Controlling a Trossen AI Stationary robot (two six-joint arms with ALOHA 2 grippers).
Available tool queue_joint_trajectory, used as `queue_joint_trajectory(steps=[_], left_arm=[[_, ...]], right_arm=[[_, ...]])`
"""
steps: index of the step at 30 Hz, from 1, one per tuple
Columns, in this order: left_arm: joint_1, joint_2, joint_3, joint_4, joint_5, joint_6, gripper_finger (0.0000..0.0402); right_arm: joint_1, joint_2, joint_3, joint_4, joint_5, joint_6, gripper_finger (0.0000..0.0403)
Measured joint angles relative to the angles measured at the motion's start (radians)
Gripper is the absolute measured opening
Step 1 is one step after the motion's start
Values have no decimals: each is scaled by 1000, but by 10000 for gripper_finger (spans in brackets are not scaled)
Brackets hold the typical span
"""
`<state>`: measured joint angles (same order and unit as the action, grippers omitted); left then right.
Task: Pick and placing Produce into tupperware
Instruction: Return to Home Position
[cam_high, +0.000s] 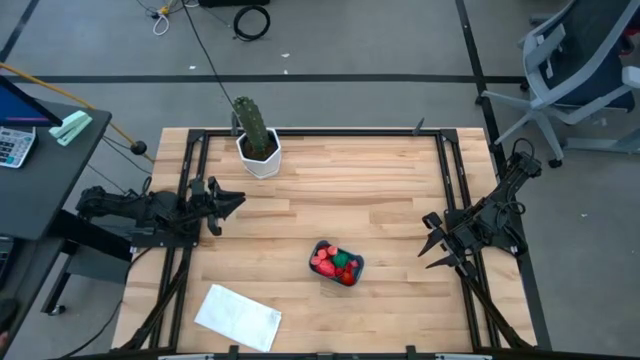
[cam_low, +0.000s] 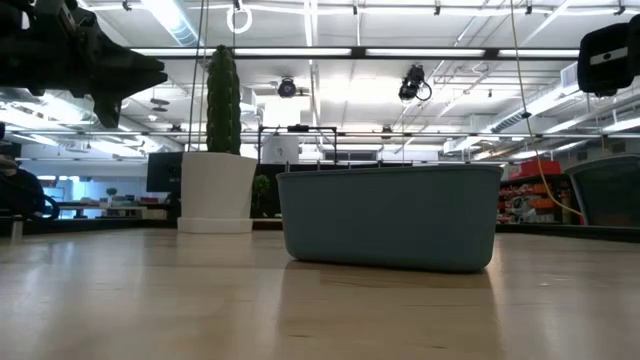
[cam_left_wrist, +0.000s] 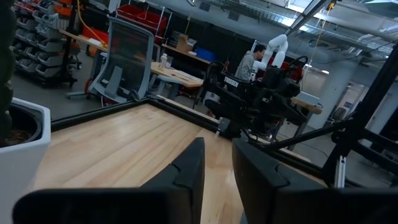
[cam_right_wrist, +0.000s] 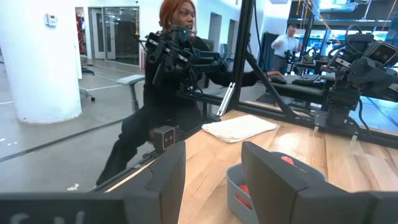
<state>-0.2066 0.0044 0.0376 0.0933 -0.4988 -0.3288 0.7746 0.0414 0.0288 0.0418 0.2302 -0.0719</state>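
Observation:
The teal tupperware (cam_high: 356, 263) stands on the table's near middle; in the low view the tupperware (cam_low: 390, 215) rests flat on its base. The produce (cam_high: 330, 260), red and pink pieces with one green, lies inside it, and in the right wrist view a red piece of produce (cam_right_wrist: 287, 160) shows above the tupperware (cam_right_wrist: 236, 186) rim. My left gripper (cam_high: 238, 200) hovers open by a narrow gap at the table's left side, left gripper (cam_left_wrist: 217, 149) empty. My right gripper (cam_high: 428, 242) hovers open at the right side, right gripper (cam_right_wrist: 211, 149) pointing toward the tupperware.
A tall green cactus (cam_high: 252, 122) in a white pot (cam_high: 260, 158) stands near the far edge, left of centre. A flat white sheet (cam_high: 238, 317) lies by the near-left corner. Dark frame rails (cam_high: 452, 170) run along the table's sides. A person (cam_right_wrist: 168, 81) sits beyond the table's left side.

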Motion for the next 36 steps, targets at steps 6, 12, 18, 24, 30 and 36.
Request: queue_joint_trajectory(steps=[6, 12, 18, 24, 30, 36], left_arm=[[0, 0, 0, 0, 0, 0, 88], [0, 0, 0, 0, 0, 0, 80], [0, 0, 0, 0, 0, 0, 86], [0, 0, 0, 0, 0, 0, 91], [0, 0, 0, 0, 0, 1, 83], [0, 0, 0, 0, 0, 0, 81]], right_arm=[[0, 0, 0, 0, 0, 0, 165], [0, 0, 0, 0, 0, 0, 165], [0, 0, 0, 0, 0, 1, 165], [0, 0, 0, 0, 0, 1, 165], [0, 0, 0, 0, 0, 1, 165], [0, 0, 0, 0, 0, 1, 165]])
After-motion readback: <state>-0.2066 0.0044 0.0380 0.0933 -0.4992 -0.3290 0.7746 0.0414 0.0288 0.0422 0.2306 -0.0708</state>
